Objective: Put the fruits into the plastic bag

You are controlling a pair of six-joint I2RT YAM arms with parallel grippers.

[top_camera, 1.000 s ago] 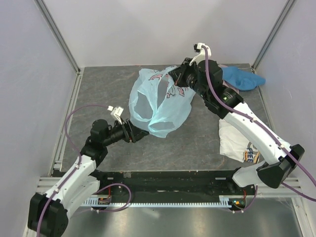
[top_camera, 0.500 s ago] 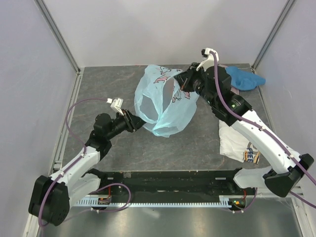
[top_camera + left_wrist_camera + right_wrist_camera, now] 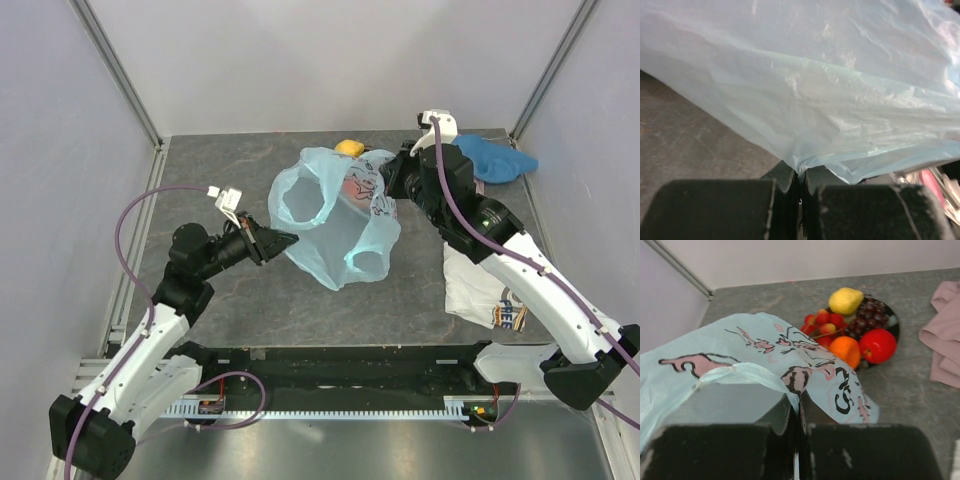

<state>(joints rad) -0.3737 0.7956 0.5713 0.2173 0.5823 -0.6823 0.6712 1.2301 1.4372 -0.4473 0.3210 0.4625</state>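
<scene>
Left gripper (image 3: pixel 800 181): jaws are closed flat on a thin fold at the plastic bag's (image 3: pixel 335 215) lower edge; the film is pinched between the tips and rises up and away ahead of them.
Right gripper (image 3: pixel 796 412): jaws are shut on a light-blue handle or rim fold; the printed panel is spread just beyond the tips.
Bag position: it is stretched between the two pairs of jaws, and its mouth is seen open from above.
Fruits (image 3: pixel 852 327): they are piled on a dark plate (image 3: pixel 893 329) ahead of the right jaws, past the printed panel, well apart from the left jaws. None is seen inside the bag.
Risk, tear: the film could be ripped if the jaws are drawn further apart.
Risk, slip: the small left pinch could be lost, and the mouth would collapse.
Risk, no free jaws: both are taken up by the bag.
Risk, drag: if the panel is lowered against the pile, fruit could be rolled off.
Count: one bag; one lemon (image 3: pixel 845 300); one orange (image 3: pixel 846 351); one apple (image 3: pixel 877 345); one grape bunch (image 3: pixel 867 317); several small red fruits (image 3: pixel 822 322), number not certain; one plate; one pink cloth (image 3: pixel 942 332).
</scene>
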